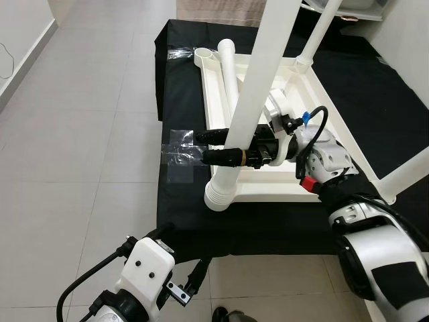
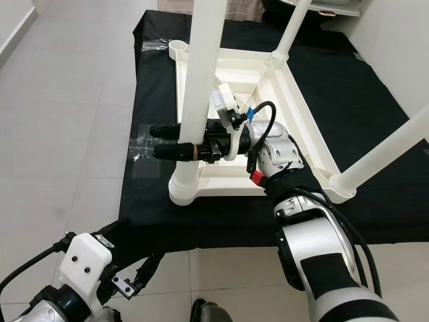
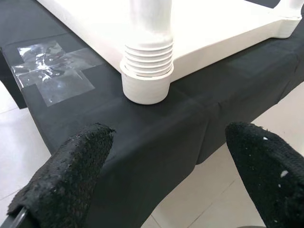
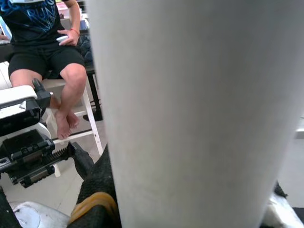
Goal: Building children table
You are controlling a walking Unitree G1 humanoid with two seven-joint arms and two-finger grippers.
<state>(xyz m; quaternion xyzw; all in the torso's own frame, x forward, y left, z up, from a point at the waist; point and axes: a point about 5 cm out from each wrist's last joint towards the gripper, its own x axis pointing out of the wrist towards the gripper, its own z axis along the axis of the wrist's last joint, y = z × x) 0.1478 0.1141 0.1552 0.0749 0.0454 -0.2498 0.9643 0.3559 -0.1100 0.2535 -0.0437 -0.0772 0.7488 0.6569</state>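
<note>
My right gripper (image 1: 218, 145) has its two black fingers (image 2: 166, 129) clamped on either side of the near-left table leg (image 1: 251, 100), one finger on the far side of the tube and one on the near side, both tips poking out past it to the left. In my right wrist view that leg (image 4: 190, 109) stands pressed up close between the fingers. The leg stands upright, its long axis rising from the ribbed socket (image 1: 220, 191) at the near-left corner of the upturned white tabletop (image 1: 281, 184). The tabletop lies flat on a black cloth (image 1: 181, 221), underside up, with two more legs standing at its far and near-right corners and a loose leg (image 1: 230, 70) lying inside it along the left rim. My right forearm reaches leftward across the near edge of the tabletop, wrist level. My left gripper (image 3: 166, 166) hangs low just near of the cloth's edge, its fingers spread wide apart and holding nothing. A person (image 4: 45, 42) sits on a stool beyond.
</note>
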